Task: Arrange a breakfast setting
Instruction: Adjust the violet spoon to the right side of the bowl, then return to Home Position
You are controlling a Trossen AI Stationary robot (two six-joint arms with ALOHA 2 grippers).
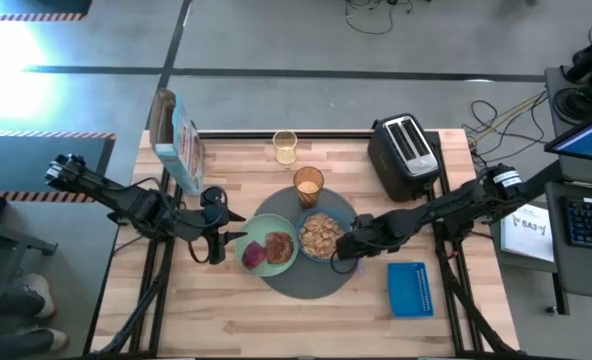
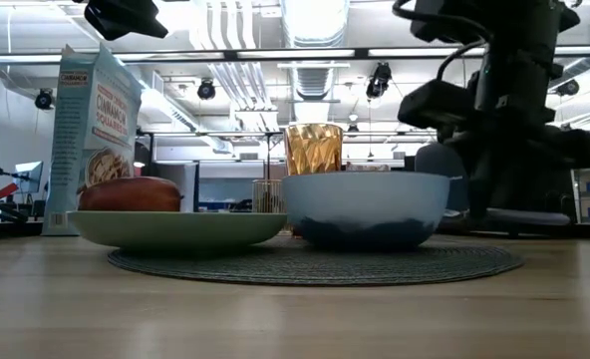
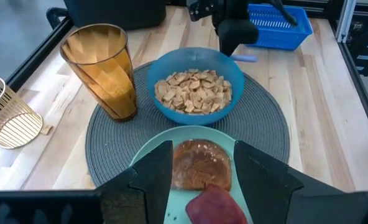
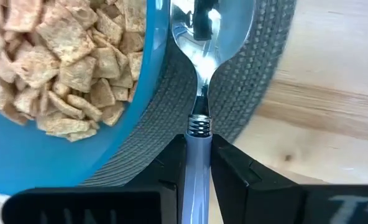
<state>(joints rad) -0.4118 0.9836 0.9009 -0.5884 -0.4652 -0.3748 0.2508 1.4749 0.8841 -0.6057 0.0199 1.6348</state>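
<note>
A round dark-grey mat (image 1: 311, 285) lies mid-table. On it stand a blue bowl (image 3: 171, 112) of brown cereal (image 3: 193, 92), an amber tumbler (image 1: 308, 185) and a pale-green plate (image 3: 153, 152) with a toast slice (image 3: 199, 165) and a red fruit (image 3: 215, 205). My left gripper (image 3: 202, 177) is open and empty, high over the plate's left side, one finger to each side of the toast in its wrist view. My right gripper (image 4: 196, 180) is shut on a small spoon (image 4: 206, 37) just right of the bowl. My right gripper pinches the spoon's pale-blue handle (image 4: 196, 149) between its two fingers, just behind the metal collar. The fingers lie along the handle. The spoon's metal bowl reaches out over the mat's edge beside the blue bowl. Whether it touches the mat, I cannot tell.
A black-and-silver toaster (image 1: 406, 150) stands at the far right. A blue slotted basket (image 1: 409, 288) lies near right of the mat. A cereal box (image 1: 176, 145) stands at the far left and a small wire holder (image 1: 285, 147) at the far edge.
</note>
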